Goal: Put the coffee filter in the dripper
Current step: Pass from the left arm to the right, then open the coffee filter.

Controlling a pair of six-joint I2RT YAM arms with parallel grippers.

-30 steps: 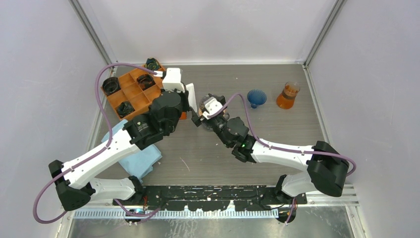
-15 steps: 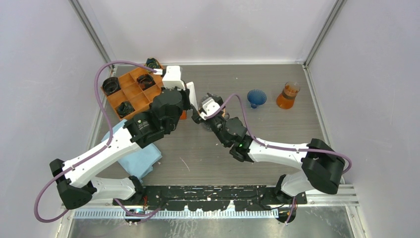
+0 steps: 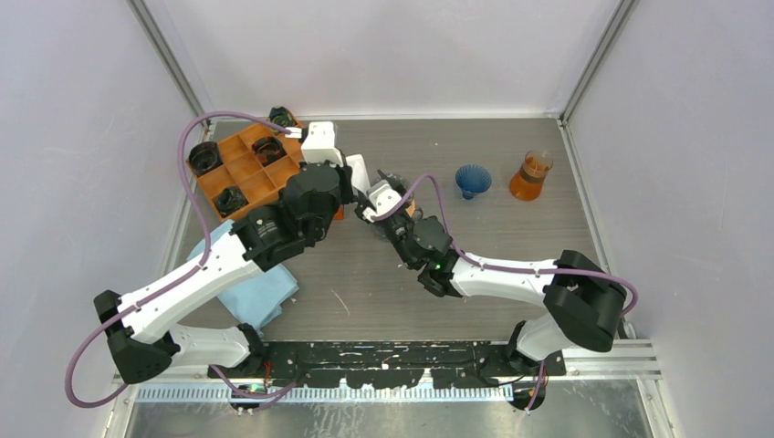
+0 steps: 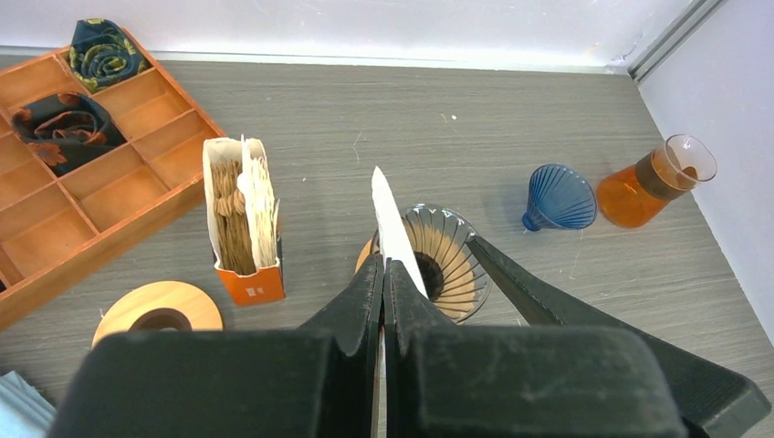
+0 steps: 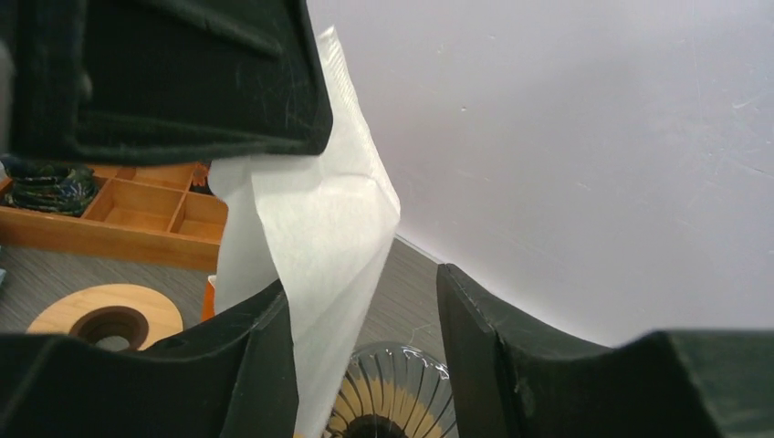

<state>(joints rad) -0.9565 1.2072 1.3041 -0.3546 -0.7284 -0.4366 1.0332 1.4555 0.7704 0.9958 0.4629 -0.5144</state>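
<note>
Left tool is closed on the white coffee filter. It pinches the filter flat by one edge, so the paper stands upright, edge-on in the left wrist view, directly above the glass dripper on the worktop. Right tool stands with its jaws apart around the lower part of the filter. The paper lies against one finger and a gap shows to the other, so no second grip exists yet. The step in hand appears to be passing the folded filter from the left tool to the right one before seating it. To do this well, the right tool should close on the whole folded filter, so that the left can let go. It should hold the filter still until the left tool opens, since thin paper creases or tears under a sideways pull. Centre the filter's point over the dripper's hole and lower it straight, so the ribs guide the cone down evenly. Avoid the dripper's rim, as a knock could shift or tip it. The blue dripper and the beaker stand well apart to one side and need no attention.
</note>
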